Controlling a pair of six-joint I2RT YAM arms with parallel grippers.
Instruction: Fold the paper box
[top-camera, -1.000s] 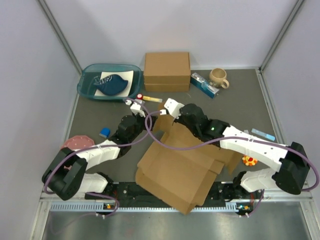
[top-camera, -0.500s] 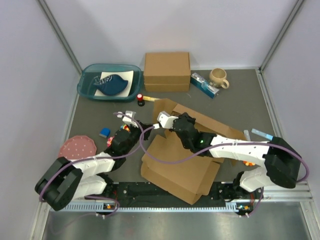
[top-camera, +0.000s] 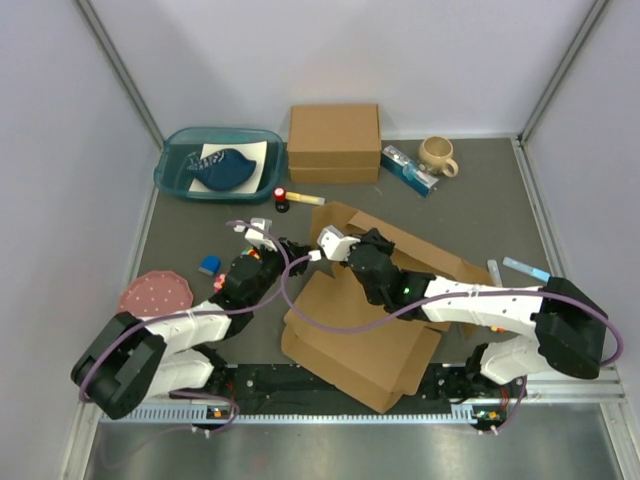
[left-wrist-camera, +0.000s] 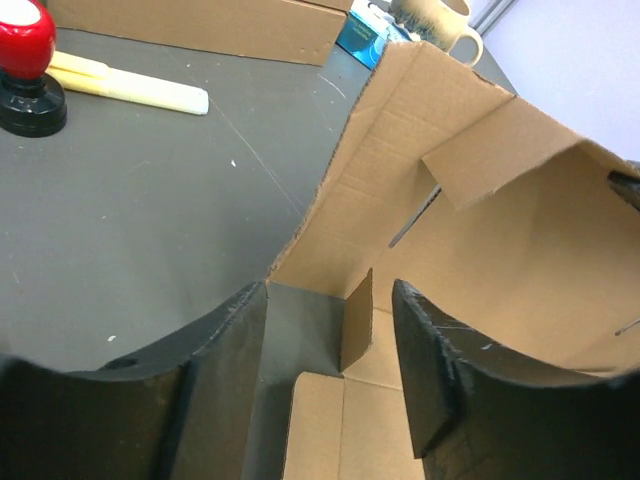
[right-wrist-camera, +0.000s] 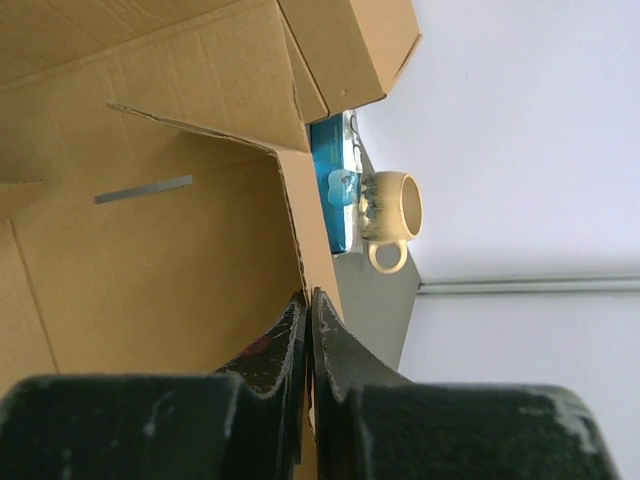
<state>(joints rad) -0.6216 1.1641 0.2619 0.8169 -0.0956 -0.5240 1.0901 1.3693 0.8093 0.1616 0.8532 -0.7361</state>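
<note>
Left jaws: released, standing apart well above the tabletop (left-wrist-camera: 150, 200). A short upright flap of the paper box (top-camera: 360, 335) stands in the gap, touching neither side in the wrist view.

Right jaws: clenched tight at the edge of the box's raised wall. Cannot tell whether cardboard is pinched between them.

Box: partly folded, mid-tabletop between the two arms. One long wall is raised on the far side; broad panels lie flat toward the near edge.

Containers, far side: teal tray (top-camera: 175, 172) holds a dark blue fish-shaped piece (top-camera: 222, 168) on a white sheet. Closed brown carton (top-camera: 334, 140) sits just right of it. Cream mug (top-camera: 437, 153) stands near the corner.

Writing: blue packet (top-camera: 408, 168) beside the mug carries print too small to read.
</note>
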